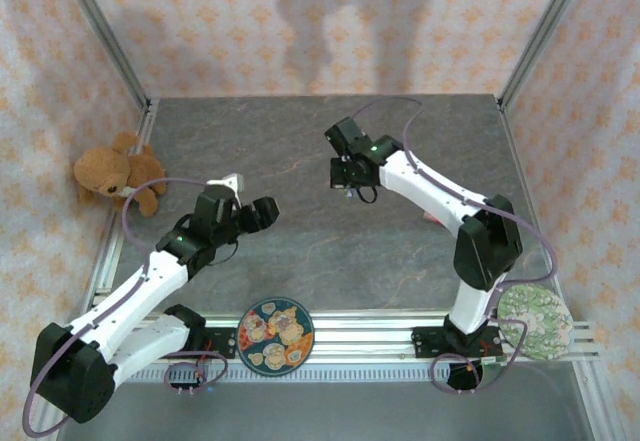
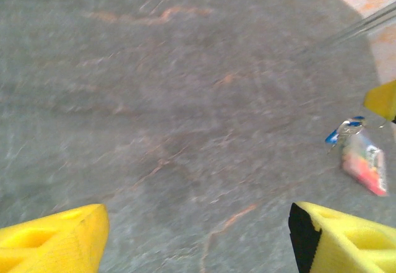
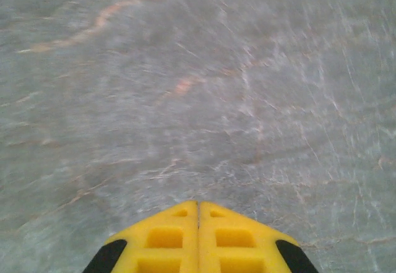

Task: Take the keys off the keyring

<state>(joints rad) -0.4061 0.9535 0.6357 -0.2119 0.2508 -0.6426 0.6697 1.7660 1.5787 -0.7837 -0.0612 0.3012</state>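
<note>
Keyring [image 2: 336,137] first: found it hanging from the right gripper's fingertips above the grey table [image 2: 185,99], a small blue piece with a pale metal bit, the key [image 2: 348,128], touching its far side. Could not tell through the blur whether key and ring were threaded together. Noted a clear packet with pink-red contents on the table well beyond them, on the right. Placed all this ahead of the left gripper [image 2: 195,217] and well off to its right, apart from both yellow fingers. Saw that gripper spread wide, holding and touching nothing. Saw the right gripper [image 3: 198,206] pressed fully shut, fingers flush together, the keyring pinched at their tips, over the table. Spotted a teddy bear [image 1: 112,173] at the far left edge and a patterned plate [image 1: 276,335] near, between the arm bases.
</note>
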